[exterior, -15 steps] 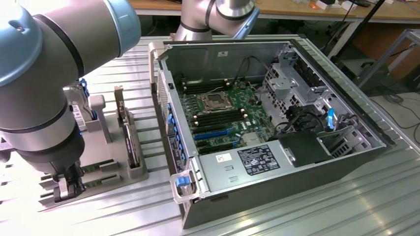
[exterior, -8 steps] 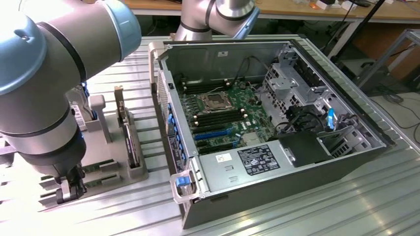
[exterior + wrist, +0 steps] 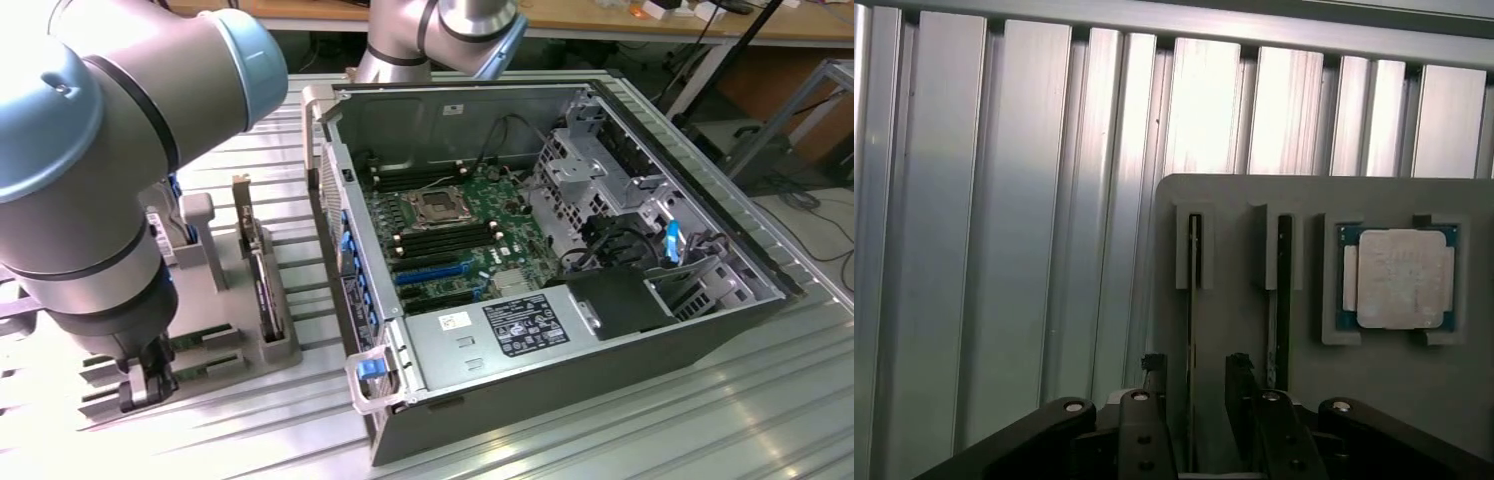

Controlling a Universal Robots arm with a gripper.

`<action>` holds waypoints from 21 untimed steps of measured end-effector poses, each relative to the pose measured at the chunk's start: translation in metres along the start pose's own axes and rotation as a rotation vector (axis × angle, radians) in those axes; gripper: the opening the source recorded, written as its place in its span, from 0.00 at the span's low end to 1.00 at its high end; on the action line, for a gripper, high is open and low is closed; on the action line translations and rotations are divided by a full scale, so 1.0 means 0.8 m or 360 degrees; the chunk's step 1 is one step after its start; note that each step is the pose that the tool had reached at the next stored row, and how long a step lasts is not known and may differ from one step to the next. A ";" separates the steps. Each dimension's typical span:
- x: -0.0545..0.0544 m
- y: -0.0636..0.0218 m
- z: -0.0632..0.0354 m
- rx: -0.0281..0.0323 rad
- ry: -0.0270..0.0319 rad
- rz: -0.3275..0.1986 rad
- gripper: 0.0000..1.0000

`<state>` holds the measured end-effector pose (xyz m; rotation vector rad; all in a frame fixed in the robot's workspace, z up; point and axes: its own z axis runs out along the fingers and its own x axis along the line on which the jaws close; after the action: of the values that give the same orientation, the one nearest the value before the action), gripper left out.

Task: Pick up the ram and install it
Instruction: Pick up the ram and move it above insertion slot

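Poised low over the gray holder (image 3: 1254, 195) on the ribbed metal bench (image 3: 1004, 200), fingers (image 3: 1153, 370) about half open (nothing grasped). Straddling the ram (image 3: 1195, 290), upright on edge in its slot, just beside a second thin card (image 3: 1284, 290) and near the silver processor (image 3: 1402, 278). Alongside the open computer case (image 3: 561, 250).

The table (image 3: 1004, 250) under the holder (image 3: 1234, 330) is ribbed bare metal, brushed and shiny. The holder is grey plastic, matt and smooth. In it, the processor (image 3: 1399, 278) has a dull, slightly grainy silver metal lid on a green board, and the ram (image 3: 1194, 300) shows a thin dark edge. The gripper (image 3: 1196, 368) over the holder is matt black with small bright metal screws. The robot arm (image 3: 80, 150) is smooth satin grey with a glossy light blue cap (image 3: 254, 60).
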<state>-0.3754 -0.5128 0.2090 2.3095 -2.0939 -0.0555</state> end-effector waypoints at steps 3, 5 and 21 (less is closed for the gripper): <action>-0.001 0.000 0.002 0.00002 -0.00001 0.0000 0.37; -0.001 0.000 0.004 0.00003 0.00000 0.0000 0.37; 0.001 0.000 0.011 0.00001 0.00001 0.0005 0.37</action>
<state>-0.3753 -0.5131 0.1999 2.3065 -2.0971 -0.0553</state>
